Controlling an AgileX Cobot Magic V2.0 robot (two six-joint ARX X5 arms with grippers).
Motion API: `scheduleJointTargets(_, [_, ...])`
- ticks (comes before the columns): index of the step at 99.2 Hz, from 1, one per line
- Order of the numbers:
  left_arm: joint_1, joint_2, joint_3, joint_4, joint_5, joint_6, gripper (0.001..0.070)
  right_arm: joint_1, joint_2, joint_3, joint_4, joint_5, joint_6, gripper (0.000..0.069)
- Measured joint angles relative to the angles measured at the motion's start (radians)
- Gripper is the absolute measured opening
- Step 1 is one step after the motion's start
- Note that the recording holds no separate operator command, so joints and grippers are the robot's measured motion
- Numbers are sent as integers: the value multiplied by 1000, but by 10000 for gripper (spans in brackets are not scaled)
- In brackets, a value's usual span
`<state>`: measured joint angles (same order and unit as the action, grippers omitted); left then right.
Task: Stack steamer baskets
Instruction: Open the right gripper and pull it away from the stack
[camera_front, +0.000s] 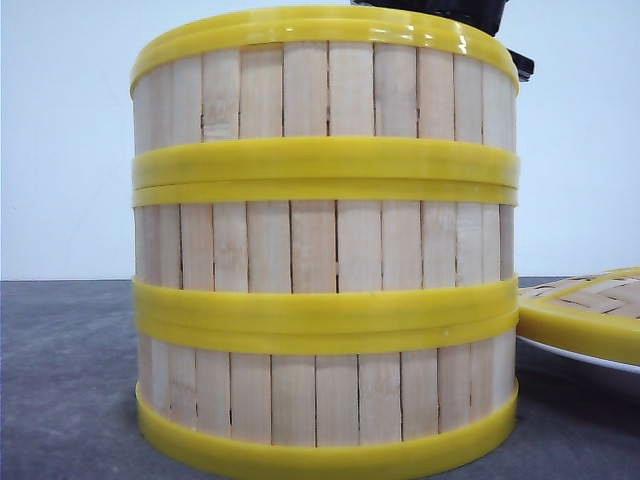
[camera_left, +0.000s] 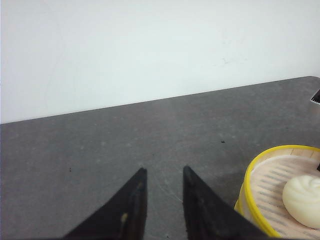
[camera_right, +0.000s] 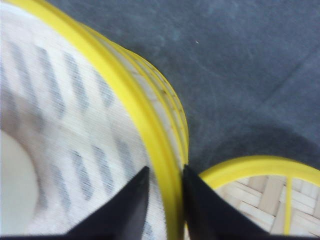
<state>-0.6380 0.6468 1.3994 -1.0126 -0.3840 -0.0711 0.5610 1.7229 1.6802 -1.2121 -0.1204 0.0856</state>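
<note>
The baskets (camera_front: 325, 245) stand stacked three high on the dark table (camera_front: 60, 390), so close to the front camera that the stack's base is cut off and its inside is hidden. Behind its top rim only a scrap of black arm (camera_front: 450, 12) shows. At the right edge the lid (camera_front: 590, 310) is cut off, resting on a white plate (camera_front: 580, 358) just beside the stack.

The right wrist view gives what the front cannot: the right gripper (camera_right: 165, 195) straddles the top basket's yellow rim, one finger inside over the lined floor, one outside, the jaws close on the rim. A pale round shape lies blurred at the edge.

The left wrist view shows the left gripper (camera_left: 162, 197) above bare table, fingers slightly apart and holding nothing. A bun (camera_left: 302, 200) sits in the top basket, partly cut off.
</note>
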Motion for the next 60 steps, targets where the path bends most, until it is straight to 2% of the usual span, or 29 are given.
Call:
scheduleJointTargets(39, [0, 0, -2, 0, 0, 0, 111, -20, 0, 6, 40, -10, 0, 255])
scheduleJointTargets(60, [0, 0, -2, 0, 0, 0, 111, -59, 0, 113, 54, -11, -6, 264])
